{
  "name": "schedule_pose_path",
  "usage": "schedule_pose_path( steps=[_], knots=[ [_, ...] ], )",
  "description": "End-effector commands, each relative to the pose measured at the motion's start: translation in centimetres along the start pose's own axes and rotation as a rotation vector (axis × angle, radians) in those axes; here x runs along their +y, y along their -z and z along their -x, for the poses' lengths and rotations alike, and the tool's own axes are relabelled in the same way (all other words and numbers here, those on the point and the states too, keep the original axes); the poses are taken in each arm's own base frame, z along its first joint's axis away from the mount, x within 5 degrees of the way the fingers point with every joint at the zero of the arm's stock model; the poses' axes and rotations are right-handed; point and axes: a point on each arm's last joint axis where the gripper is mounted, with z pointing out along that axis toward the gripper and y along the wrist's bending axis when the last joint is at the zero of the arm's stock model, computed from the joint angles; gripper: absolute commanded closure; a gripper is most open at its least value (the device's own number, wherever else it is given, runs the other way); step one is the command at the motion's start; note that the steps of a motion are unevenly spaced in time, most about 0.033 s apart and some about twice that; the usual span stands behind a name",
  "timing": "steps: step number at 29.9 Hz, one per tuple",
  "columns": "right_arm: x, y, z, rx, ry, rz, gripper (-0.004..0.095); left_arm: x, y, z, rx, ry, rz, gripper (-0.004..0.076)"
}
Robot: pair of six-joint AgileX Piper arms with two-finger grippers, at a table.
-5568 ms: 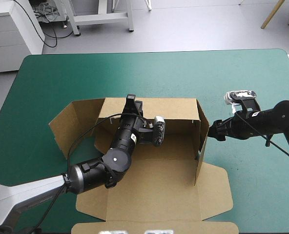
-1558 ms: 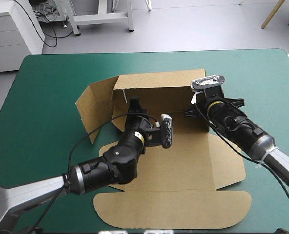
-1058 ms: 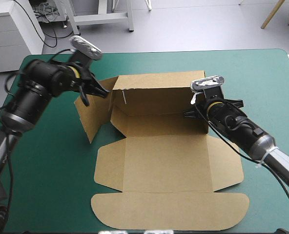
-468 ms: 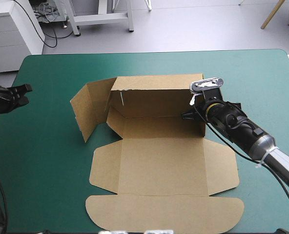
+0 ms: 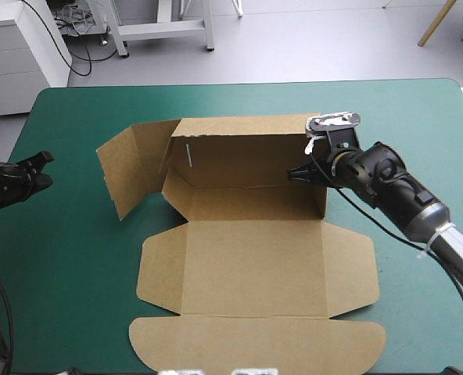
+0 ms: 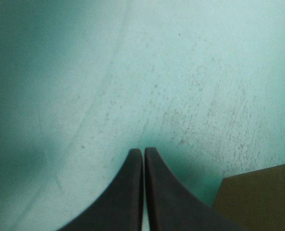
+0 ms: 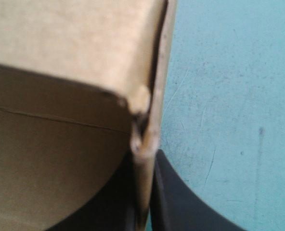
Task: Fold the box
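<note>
Pinching the raised right wall of the brown box, the right gripper has its jaws all but closed on the board at the far right corner, mid-counter. The left gripper, jaws pressed together and empty, hangs by the counter's left edge. The board looks light and stiff, likely to crease only along its scores, and is best gripped at wall edges near corners.

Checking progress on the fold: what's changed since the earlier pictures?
The left gripper pulled out of the box and withdrew to the left edge of the table, shut, empty. The right gripper moved to the back right corner, shut on the right wall. The back wall stays upright, the lid flat.
</note>
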Motion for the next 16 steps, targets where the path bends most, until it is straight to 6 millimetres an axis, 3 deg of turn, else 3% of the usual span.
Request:
schedule_pose_path(
  steps=[1,9,16],
  knots=[
    [-0.9,2.6,2.4,-0.03,-0.016,0.056,0.0922,-1.3,1.7,0.7,-0.09,0.006,-0.051,0.0731],
    [-1.7,2.5,2.4,0.178,-0.06,0.098,0.0921,-1.3,1.7,0.8,-0.105,0.006,-0.048,0.0734],
    [-1.4,-0.7,0.9,0.392,-0.008,0.079,0.0921,-1.3,1.7,0.8,-0.1,0.008,-0.051,0.0734]
  ],
)
